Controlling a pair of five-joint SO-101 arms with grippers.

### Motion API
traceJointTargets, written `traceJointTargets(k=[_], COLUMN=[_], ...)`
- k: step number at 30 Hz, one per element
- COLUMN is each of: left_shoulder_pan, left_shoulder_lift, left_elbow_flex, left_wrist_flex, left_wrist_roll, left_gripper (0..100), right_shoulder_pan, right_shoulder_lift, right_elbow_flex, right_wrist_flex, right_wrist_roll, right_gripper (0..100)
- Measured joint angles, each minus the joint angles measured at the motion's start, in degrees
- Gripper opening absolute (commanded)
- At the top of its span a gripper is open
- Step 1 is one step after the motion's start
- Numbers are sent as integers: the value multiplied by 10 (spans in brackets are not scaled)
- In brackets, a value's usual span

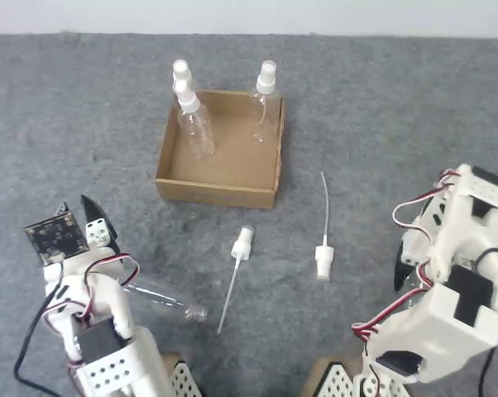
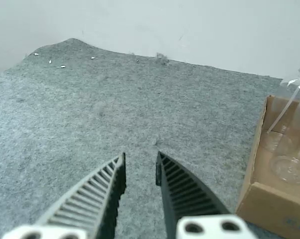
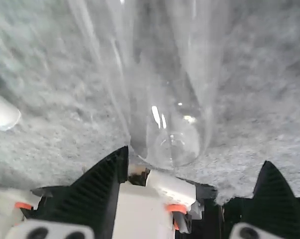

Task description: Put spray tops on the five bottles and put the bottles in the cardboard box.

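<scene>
Capped bottles [image 1: 195,124]: three, apparently, upright in the cardboard box [image 1: 218,192]; two overlap at its left wall.
Uncapped bottle [image 1: 162,298]: one, lying on the mat [image 1: 398,124] beside the left arm.
Loose spray tops [image 1: 241,245]: two, lying apart before the box.
Left gripper [image 2: 140,159]: narrowly parted, empty.
Right gripper [image 3: 195,157]: spread wide, one clear bottle [image 3: 160,74] between the jaws, unclamped.

High and left-wrist views share the box [image 1: 216,192].
</scene>
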Motion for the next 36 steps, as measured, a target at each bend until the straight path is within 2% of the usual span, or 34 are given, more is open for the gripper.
traceJointTargets(k=[3, 10, 13, 23, 36], left_shoulder_pan=[0, 0, 0, 0, 0], left_shoulder_lift=[0, 0, 0, 0, 0], left_elbow_flex=[0, 0, 0, 0, 0], left_wrist_flex=[0, 0, 0, 0, 0], left_wrist_roll=[0, 0, 0, 0, 0], left_gripper=[95, 95, 95, 95, 95], right_shoulder_pan=[-18, -92, -133, -280, -290], right_shoulder_lift=[0, 0, 0, 0, 0], right_elbow_flex=[21, 44, 44, 12, -113], right_wrist_flex=[0, 0, 2, 2, 2], right_wrist_roll=[0, 0, 0, -1, -2], right_gripper=[303, 6, 31, 7, 7])
